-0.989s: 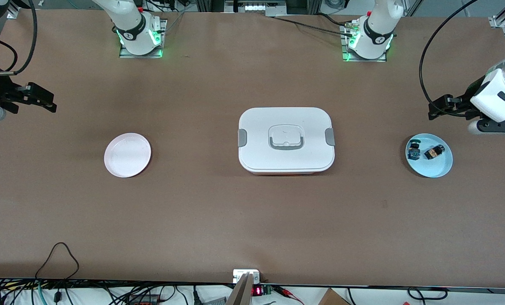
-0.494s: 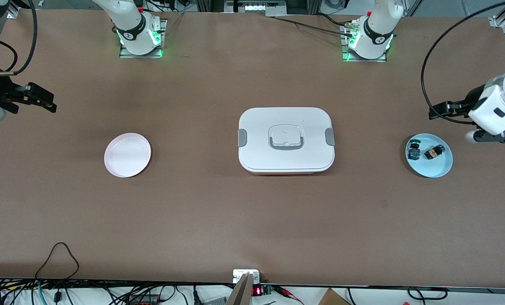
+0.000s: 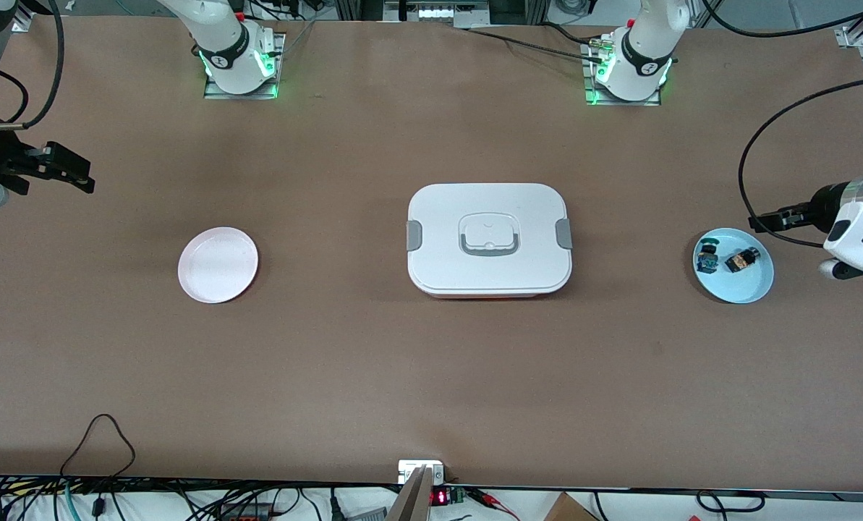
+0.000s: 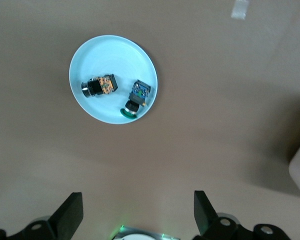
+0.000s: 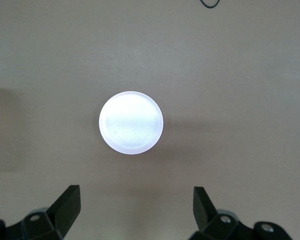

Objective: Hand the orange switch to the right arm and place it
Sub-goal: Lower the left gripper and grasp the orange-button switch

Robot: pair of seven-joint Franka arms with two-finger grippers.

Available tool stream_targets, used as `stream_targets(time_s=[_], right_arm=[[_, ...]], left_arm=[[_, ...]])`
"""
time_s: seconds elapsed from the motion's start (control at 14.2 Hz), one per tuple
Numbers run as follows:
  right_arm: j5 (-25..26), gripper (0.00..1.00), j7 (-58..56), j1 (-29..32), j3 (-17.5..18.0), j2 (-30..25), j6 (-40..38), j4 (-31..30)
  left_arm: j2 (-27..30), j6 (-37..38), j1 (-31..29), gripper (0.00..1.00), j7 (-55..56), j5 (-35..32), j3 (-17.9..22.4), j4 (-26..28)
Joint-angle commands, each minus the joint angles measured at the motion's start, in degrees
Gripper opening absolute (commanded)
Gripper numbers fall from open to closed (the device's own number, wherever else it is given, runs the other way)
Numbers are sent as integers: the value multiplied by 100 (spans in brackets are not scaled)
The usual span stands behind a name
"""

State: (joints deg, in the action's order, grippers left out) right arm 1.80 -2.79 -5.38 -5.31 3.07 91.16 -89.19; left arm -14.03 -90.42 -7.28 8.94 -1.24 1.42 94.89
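The left pincer (image 4: 135, 220) hangs with its jaws spread wide and empty, above the table just beside the blue plate (image 3: 753, 288). On that plate lies the orange switch (image 4: 99, 85), next to a blue-green switch (image 4: 136, 98). It looks light, rigid and small; the black barrel likely gives the surest hold. No writing is legible. The right pincer (image 5: 135, 217) waits, jaws apart, above the white plate (image 5: 131, 122).
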Motion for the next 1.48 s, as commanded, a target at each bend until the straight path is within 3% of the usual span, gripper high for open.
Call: stream_targets(time_s=[0.0, 0.42, 0.92, 1.41], right_arm=[[75, 100, -46, -7, 12, 0, 7, 51], [75, 100, -38, -7, 12, 0, 7, 51], [75, 100, -2, -7, 12, 0, 7, 51], [75, 100, -2, -7, 12, 0, 15, 42]], left_arm=[[120, -982, -299, 97, 99, -105, -36, 773], [24, -3532, -756, 96, -251, -342, -28, 2251], [-513, -5694, -1188, 97, -543, -342, -36, 3068], [-996, -6444, -1328, 97, -543, -342, -36, 3193]])
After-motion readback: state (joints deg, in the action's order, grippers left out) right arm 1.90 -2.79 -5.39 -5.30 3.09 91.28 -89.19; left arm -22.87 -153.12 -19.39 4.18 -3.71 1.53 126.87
